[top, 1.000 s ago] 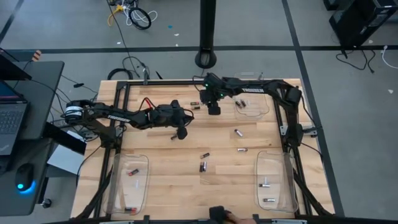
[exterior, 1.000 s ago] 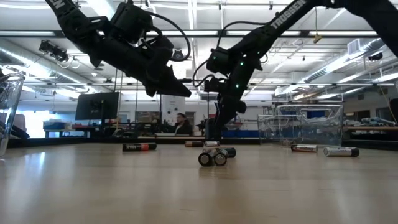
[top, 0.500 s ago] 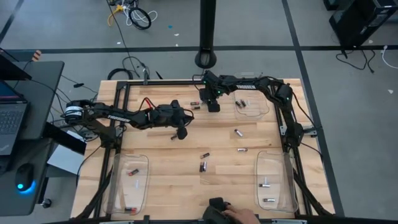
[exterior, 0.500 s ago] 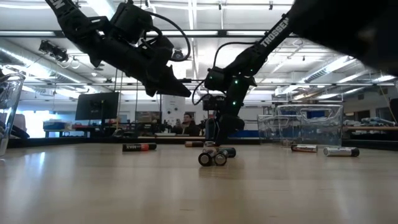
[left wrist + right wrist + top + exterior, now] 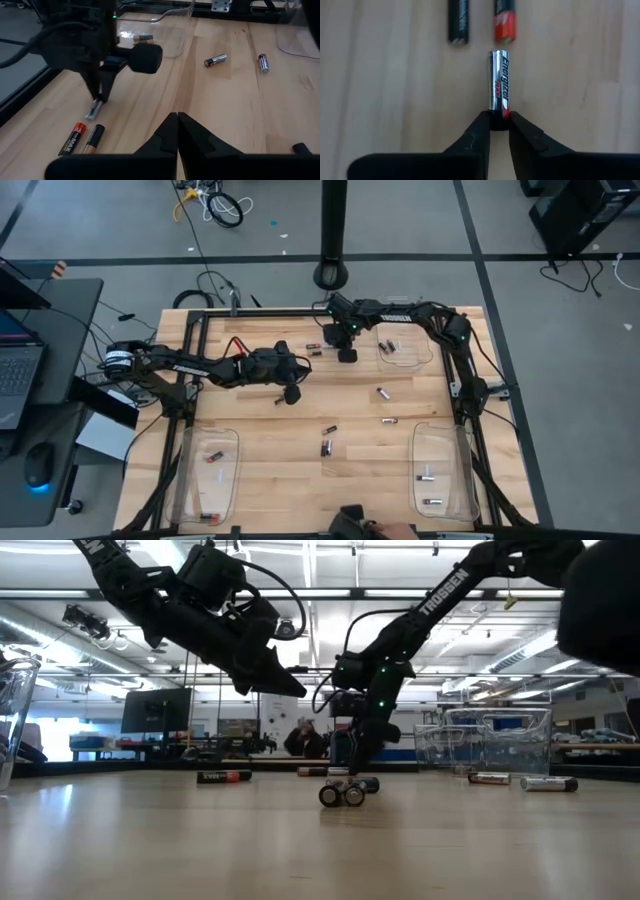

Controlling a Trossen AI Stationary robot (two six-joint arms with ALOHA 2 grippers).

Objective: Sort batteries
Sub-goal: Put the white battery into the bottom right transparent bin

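At the far edge of the table (image 5: 300, 480), the right gripper (image 5: 499, 123) pinches one end of a silver battery (image 5: 499, 86) lying on the wood beside a black battery (image 5: 458, 21) and a red battery (image 5: 504, 21). The left gripper (image 5: 178, 120) hangs closed and empty over the table's middle left.

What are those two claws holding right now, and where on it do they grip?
The right claw pinches a silvery battery by one end, at the table's far edge. The left claw is shut on nothing, hovering mid-table.
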